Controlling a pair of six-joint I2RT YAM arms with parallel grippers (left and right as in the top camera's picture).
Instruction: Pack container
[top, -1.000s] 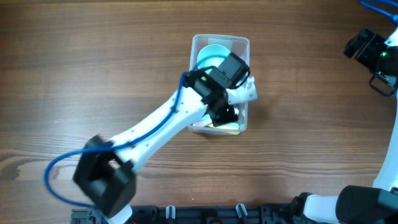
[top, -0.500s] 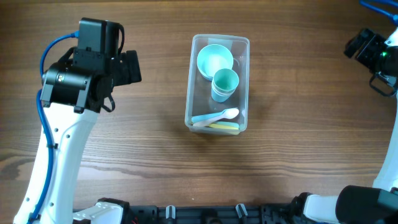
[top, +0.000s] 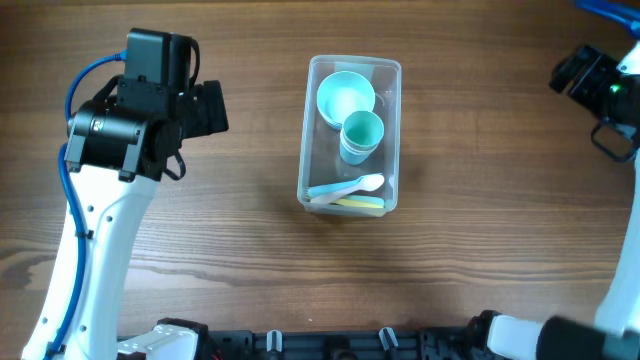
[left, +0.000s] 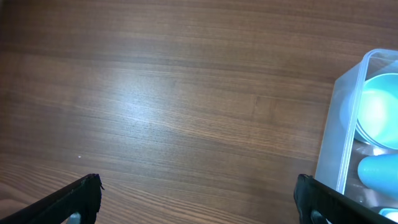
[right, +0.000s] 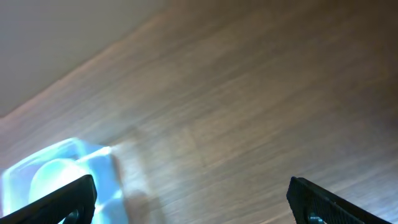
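Observation:
The clear plastic container (top: 310, 130) stands at the table's middle. Inside it are a pale blue bowl (top: 346, 98), a teal cup (top: 361, 134) and pastel spoons (top: 350, 187). My left gripper (top: 205, 108) is open and empty, well to the left of the container. In the left wrist view its two black fingertips (left: 199, 199) are wide apart over bare wood, with the container (left: 336, 143) and bowl (left: 379, 109) at the right edge. My right gripper (top: 585, 80) is open and empty at the far right; in the blurred right wrist view its fingertips (right: 193, 196) are wide apart, with the container (right: 93, 168) at lower left.
The wooden table (top: 480, 240) surrounds the container. The left arm's white link (top: 95, 250) runs down the left side. A black rail (top: 330, 345) lies along the front edge.
One second ago the left arm reached over the container; it has since pulled back to the left. The right wrist view is blurred and the right gripper has shifted slightly.

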